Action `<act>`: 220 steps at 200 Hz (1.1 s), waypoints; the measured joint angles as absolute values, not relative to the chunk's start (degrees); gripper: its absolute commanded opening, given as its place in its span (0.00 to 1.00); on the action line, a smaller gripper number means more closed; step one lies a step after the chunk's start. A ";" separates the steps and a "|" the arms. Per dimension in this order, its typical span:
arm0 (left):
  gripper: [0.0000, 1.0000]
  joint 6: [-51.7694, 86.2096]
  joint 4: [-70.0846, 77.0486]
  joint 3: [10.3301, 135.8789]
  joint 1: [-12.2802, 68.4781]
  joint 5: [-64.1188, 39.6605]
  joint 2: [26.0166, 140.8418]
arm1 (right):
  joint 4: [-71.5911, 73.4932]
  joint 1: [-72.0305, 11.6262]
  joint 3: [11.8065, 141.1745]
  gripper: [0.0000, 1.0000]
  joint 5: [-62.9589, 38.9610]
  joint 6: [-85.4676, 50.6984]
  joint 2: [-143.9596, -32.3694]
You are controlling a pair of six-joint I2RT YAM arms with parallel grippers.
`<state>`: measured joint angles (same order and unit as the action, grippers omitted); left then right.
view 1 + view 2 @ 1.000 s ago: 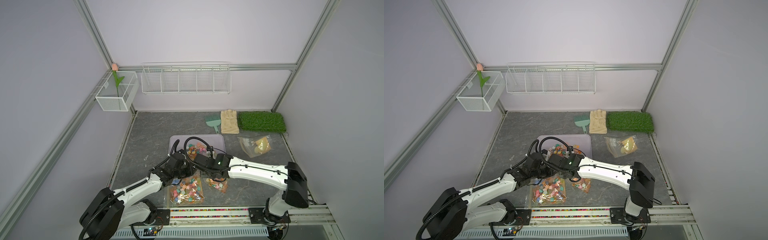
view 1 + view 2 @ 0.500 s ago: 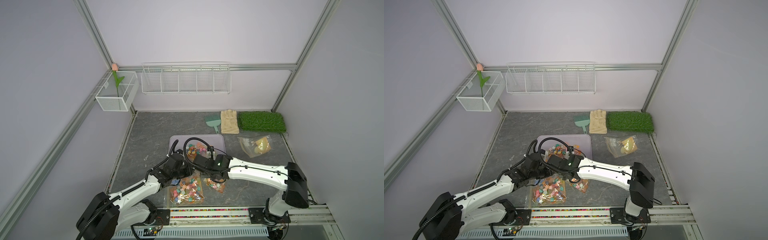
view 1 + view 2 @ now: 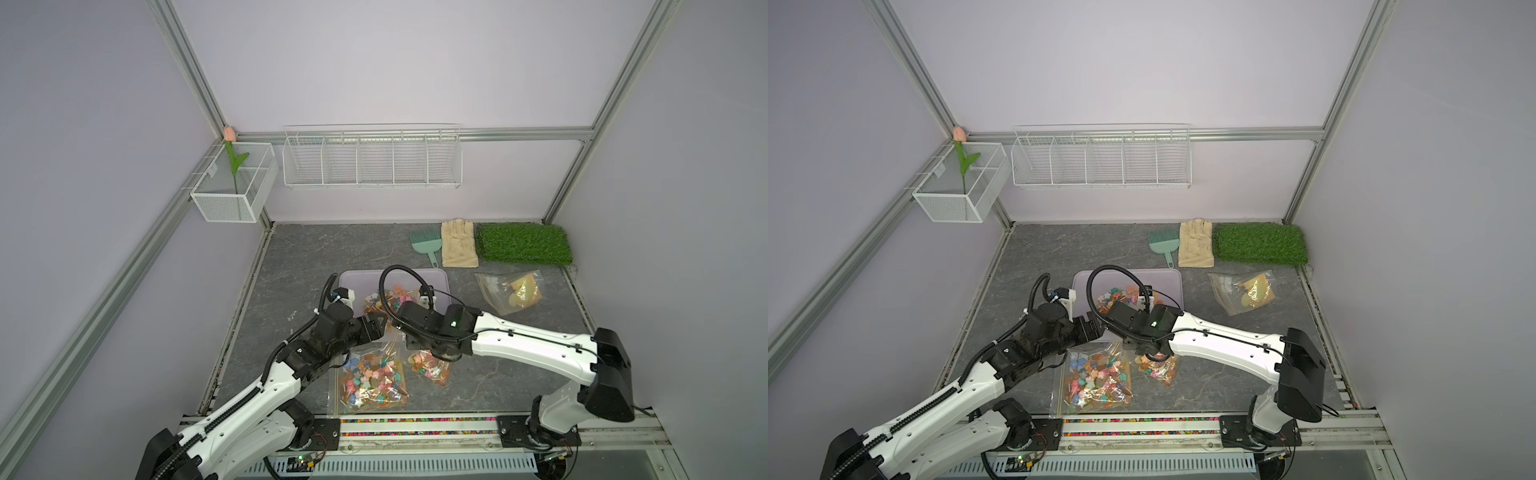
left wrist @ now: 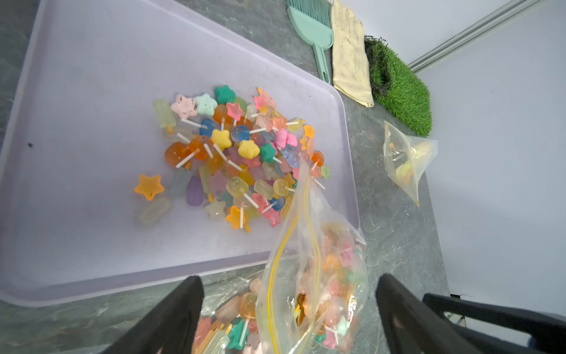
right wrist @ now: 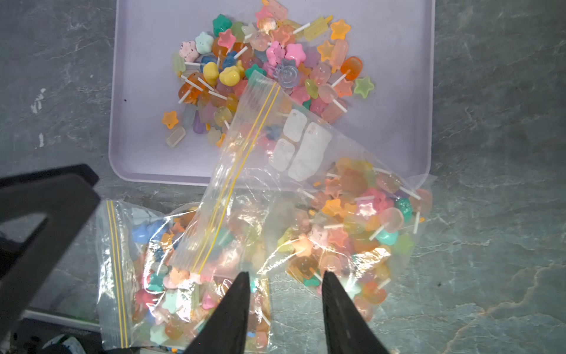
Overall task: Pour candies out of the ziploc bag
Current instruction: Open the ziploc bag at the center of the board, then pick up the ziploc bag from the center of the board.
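- Nearest the robot's base, a full zip bag [image 3: 372, 382] of sweets lies flat on the grey surface [image 3: 299, 257], at 6 o'clock from the lavender tray [image 4: 92, 122].
- Just beside it at 3 o'clock, and overlapping its corner, lies the ziploc bag [image 5: 306, 184]. Its body rests on the surface and its yellow-striped mouth is draped over the tray's near rim, reaching the heap.
- The left gripper [image 4: 289, 318] has its jaws spread wide on either side of that bag's mouth, with a clear gap at each finger.
- The right gripper [image 5: 288, 315] hangs over the bag's body with its jaws apart. Whether the tips touch the plastic cannot be told.
- The candies [image 4: 232, 153], star and flower shapes on short white sticks, are piled in the tray. More show through the ziploc bag's plastic.
- At 3 o'clock from the tray, well apart, sits a third bag [image 3: 511, 291] with yellow contents.
- At 1 o'clock, along the far wall, a teal brush [image 3: 424, 243], a cream glove [image 3: 457, 243] and a grass mat [image 3: 523, 243] lie side by side.
- On the walls hang a wire rack [image 3: 372, 158] at 12 o'clock and a mesh basket [image 3: 232, 183] holding a tulip [image 3: 229, 134] at 10 o'clock.
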<state>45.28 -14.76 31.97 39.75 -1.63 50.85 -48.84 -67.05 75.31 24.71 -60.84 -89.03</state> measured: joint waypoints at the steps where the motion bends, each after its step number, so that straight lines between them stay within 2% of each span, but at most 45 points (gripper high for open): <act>1: 0.90 45.19 -14.87 32.18 39.72 -1.61 50.94 | -48.80 -67.02 75.24 0.46 24.71 -60.84 -88.90; 41: 0.91 41.91 -14.81 38.11 39.46 -3.99 56.51 | -46.39 -65.34 71.16 0.49 24.08 -60.53 -82.56; 90: 0.91 40.01 -14.48 40.99 39.31 -14.44 67.85 | -45.36 -61.47 63.26 0.52 23.03 -60.62 -73.78; 124: 0.91 39.79 -15.00 41.93 39.31 -19.57 70.76 | -45.52 -59.99 59.31 0.52 23.09 -60.97 -68.53; 220: 0.88 38.30 -17.93 47.18 40.73 -24.14 79.55 | -45.23 -59.70 56.93 0.53 23.14 -61.39 -66.22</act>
<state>38.30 -17.93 47.18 40.73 -24.14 79.55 -45.23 -59.70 56.93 23.14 -61.39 -66.22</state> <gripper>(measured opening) 0.887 0.525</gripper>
